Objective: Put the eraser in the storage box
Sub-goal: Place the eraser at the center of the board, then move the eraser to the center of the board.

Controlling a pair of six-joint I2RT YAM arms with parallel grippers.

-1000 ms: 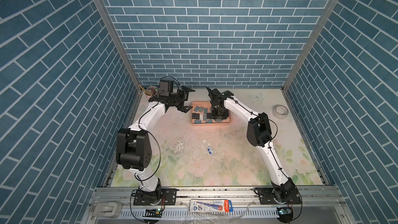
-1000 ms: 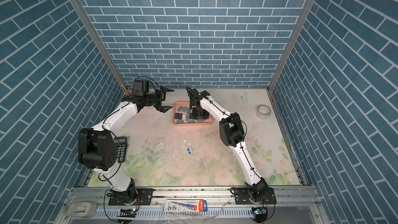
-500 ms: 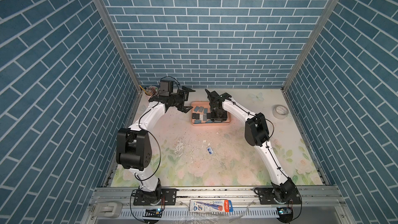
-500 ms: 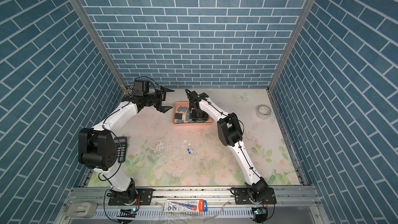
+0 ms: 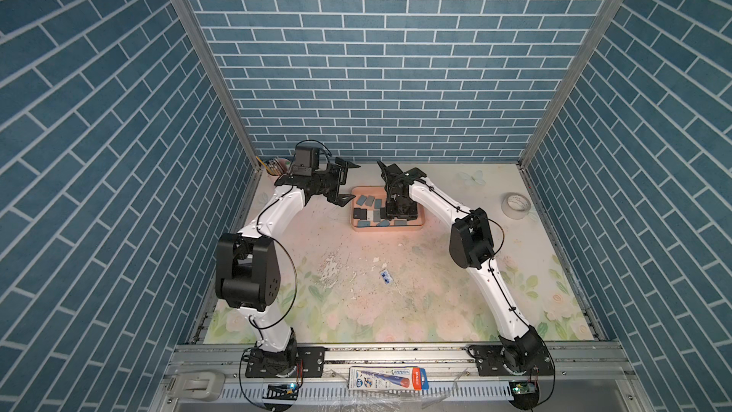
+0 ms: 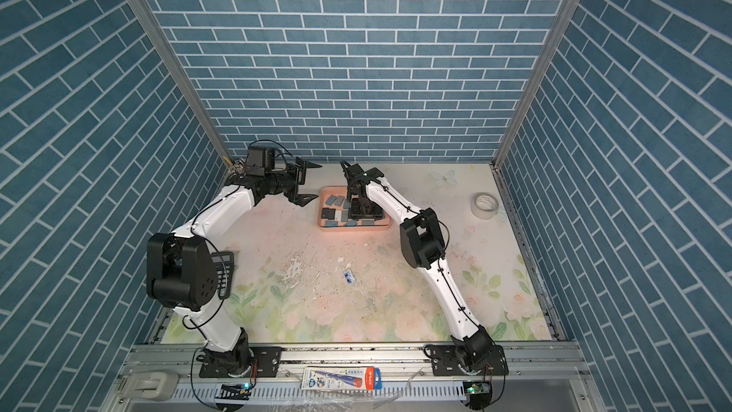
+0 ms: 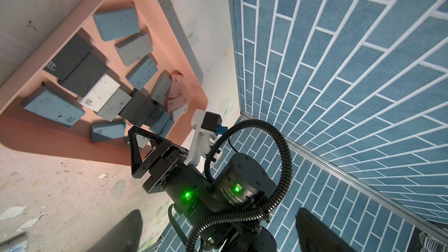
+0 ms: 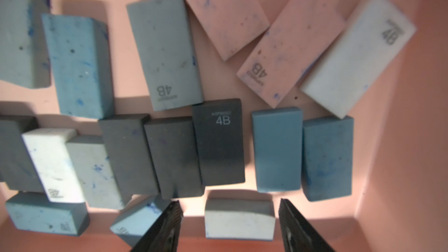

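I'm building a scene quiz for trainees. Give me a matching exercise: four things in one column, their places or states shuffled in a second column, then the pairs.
Column one:
1. right end effector
2. left end effector
3. tape roll
4. blue scrap

Column two:
A. on the table near the wall on the robot's right
B. jaws apart on either side of a pale eraser lying in the storage box
C. on the table, about mid-way, apart from the box
D. wide open, empty, beside the box

Pairs: 1-B, 2-D, 3-A, 4-C
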